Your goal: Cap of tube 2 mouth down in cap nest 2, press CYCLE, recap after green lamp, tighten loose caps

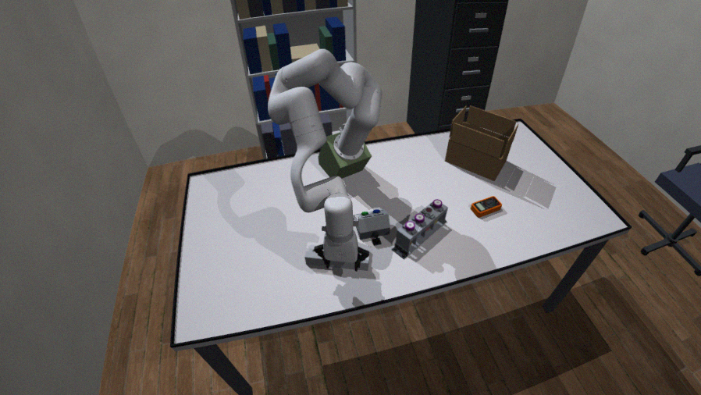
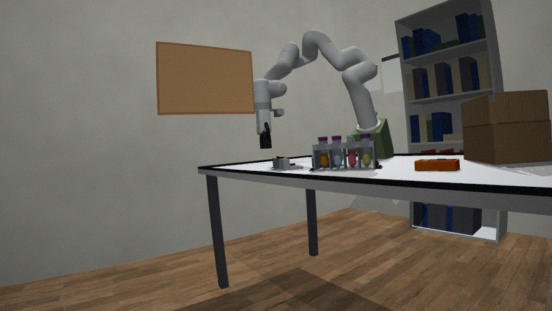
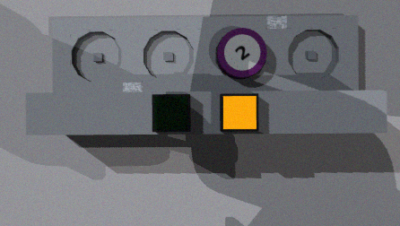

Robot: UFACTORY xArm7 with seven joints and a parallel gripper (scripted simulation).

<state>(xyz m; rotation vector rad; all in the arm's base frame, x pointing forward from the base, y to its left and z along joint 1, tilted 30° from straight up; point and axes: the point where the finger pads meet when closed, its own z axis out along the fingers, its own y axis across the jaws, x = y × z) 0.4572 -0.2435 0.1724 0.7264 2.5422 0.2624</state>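
Observation:
In the wrist view the grey cap tray (image 3: 204, 76) lies straight below me. A purple-rimmed cap marked 2 (image 3: 241, 53) sits flat in one nest; the other three nests are empty. The amber lamp (image 3: 239, 112) is lit and the green lamp (image 3: 170, 112) beside it is dark. My gripper (image 1: 338, 262) is open and empty, hanging well above the tray (image 2: 283, 163). The tube rack (image 1: 421, 228) stands to the right of it, with purple caps on three tubes and one tube (image 1: 428, 211) uncapped. The key housing (image 1: 371, 223) carries the green key (image 1: 364, 214) and the blue key (image 1: 376, 211).
An orange meter (image 1: 485, 206) lies right of the rack. A cardboard box (image 1: 480, 141) stands at the table's back right. The arm's green base (image 1: 344, 155) is behind the key housing. The table's front edge is close below the tray.

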